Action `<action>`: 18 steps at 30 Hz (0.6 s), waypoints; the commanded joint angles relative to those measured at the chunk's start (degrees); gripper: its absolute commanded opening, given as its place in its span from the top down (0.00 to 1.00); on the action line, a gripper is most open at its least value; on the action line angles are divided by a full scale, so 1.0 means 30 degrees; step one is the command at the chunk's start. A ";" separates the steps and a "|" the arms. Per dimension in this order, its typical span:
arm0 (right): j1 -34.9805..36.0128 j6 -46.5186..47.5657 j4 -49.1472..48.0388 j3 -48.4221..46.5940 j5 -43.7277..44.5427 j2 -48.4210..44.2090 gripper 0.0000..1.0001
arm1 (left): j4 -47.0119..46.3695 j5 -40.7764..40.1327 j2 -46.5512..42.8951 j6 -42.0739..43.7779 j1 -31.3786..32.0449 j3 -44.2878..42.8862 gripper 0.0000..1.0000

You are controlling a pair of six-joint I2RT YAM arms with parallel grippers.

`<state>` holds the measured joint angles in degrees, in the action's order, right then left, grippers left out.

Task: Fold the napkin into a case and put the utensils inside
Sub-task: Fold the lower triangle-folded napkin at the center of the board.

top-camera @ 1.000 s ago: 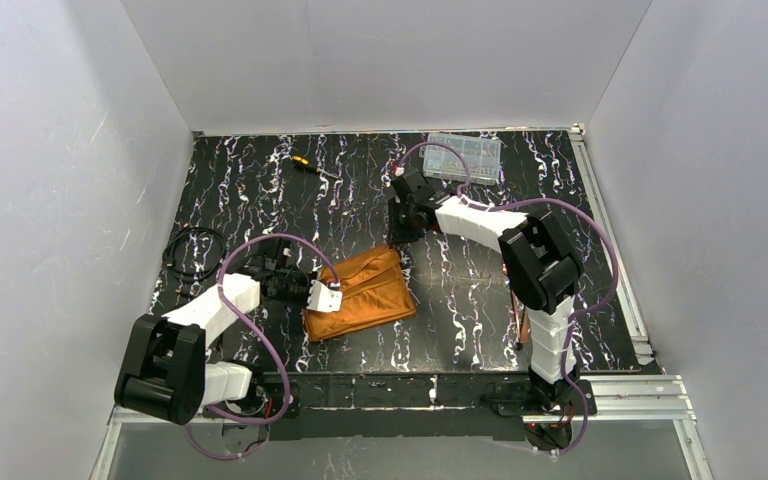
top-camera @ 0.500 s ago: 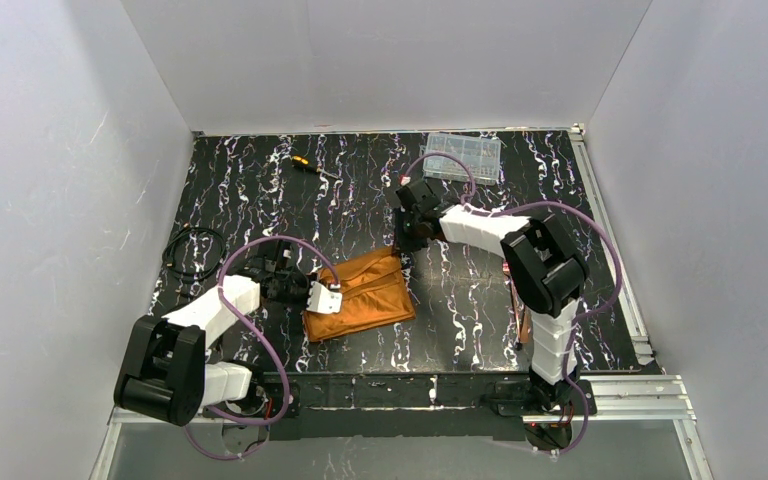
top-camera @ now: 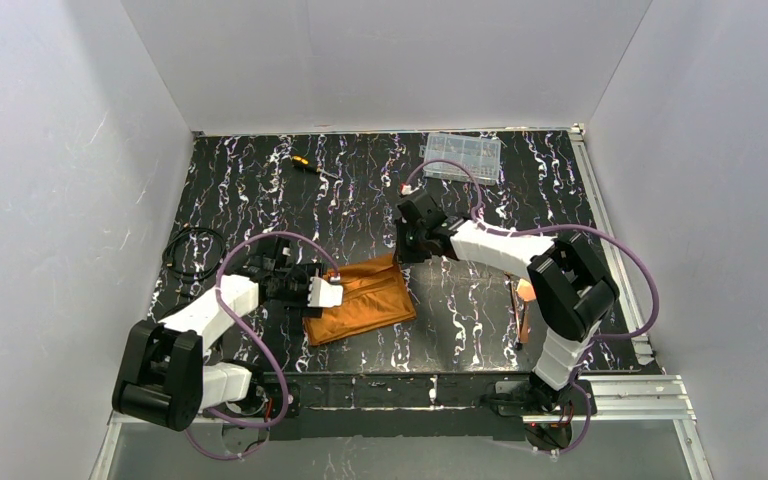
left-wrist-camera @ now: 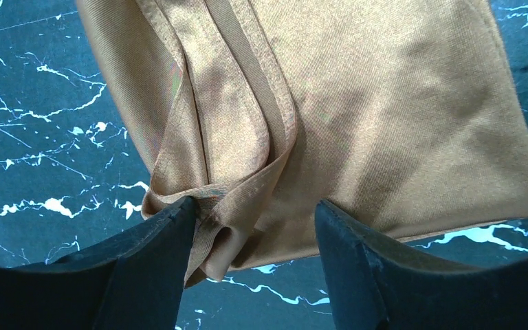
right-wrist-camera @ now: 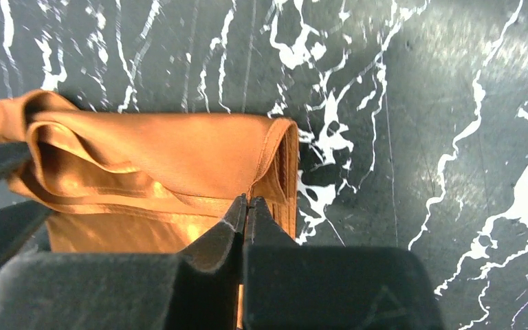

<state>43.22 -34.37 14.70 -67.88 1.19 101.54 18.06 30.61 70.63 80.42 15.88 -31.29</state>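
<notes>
Since the earlier frame the right gripper (top-camera: 403, 250) has come nearer, to the far-right corner of the napkin (top-camera: 365, 300), and the left gripper (top-camera: 325, 292) has opened at the cloth's left edge. From above, the napkin lies folded near the middle of the table. The utensils (top-camera: 523, 318) lie well apart from it at the right, beside the right arm, so I judge that the folding step is in hand. At the far side stands a clear compartment box (top-camera: 463, 155); its contents are too small to tell. In the left wrist view, the left gripper (left-wrist-camera: 254, 210) holds its fingers apart around the bunched hem of the napkin (left-wrist-camera: 385, 103), one finger touching it, nothing clamped. In the right wrist view, the right gripper (right-wrist-camera: 246, 203) has its fingers pressed together at the hem of the napkin (right-wrist-camera: 165, 151); whether a layer is caught I cannot tell. No cutlery shows in the folds. The next move, I think, calls for flattening the loose layers and keeping one end open.
</notes>
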 commanded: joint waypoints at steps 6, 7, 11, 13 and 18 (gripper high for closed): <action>0.0703 -0.0350 0.0163 0.1745 0.0733 -0.1326 0.99 | 0.3153 0.0919 -0.1200 -0.2400 0.0022 -0.1742 0.36; 0.0790 -0.0390 0.0124 0.1925 0.0828 -0.1399 0.99 | 0.3391 0.1012 -0.1191 -0.2930 0.0011 -0.2045 0.36; 0.0884 -0.0453 0.0007 0.2213 0.1041 -0.1507 0.99 | 0.3444 0.1722 -0.1696 -0.6010 -0.0232 -0.2964 0.34; 0.0884 -0.0441 -0.0021 0.2191 0.1073 -0.1491 0.99 | 0.3978 0.2344 -0.1824 -0.7186 -0.0333 -0.3344 0.33; 0.1007 -0.0379 -0.0156 0.2226 0.1049 -0.1317 0.99 | 0.2770 0.2265 -0.1709 -0.9637 -0.0355 -0.2964 0.02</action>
<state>45.69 -34.96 15.03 -61.60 3.09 99.79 27.05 35.29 65.93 60.45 15.11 -40.32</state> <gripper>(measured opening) 0.039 0.973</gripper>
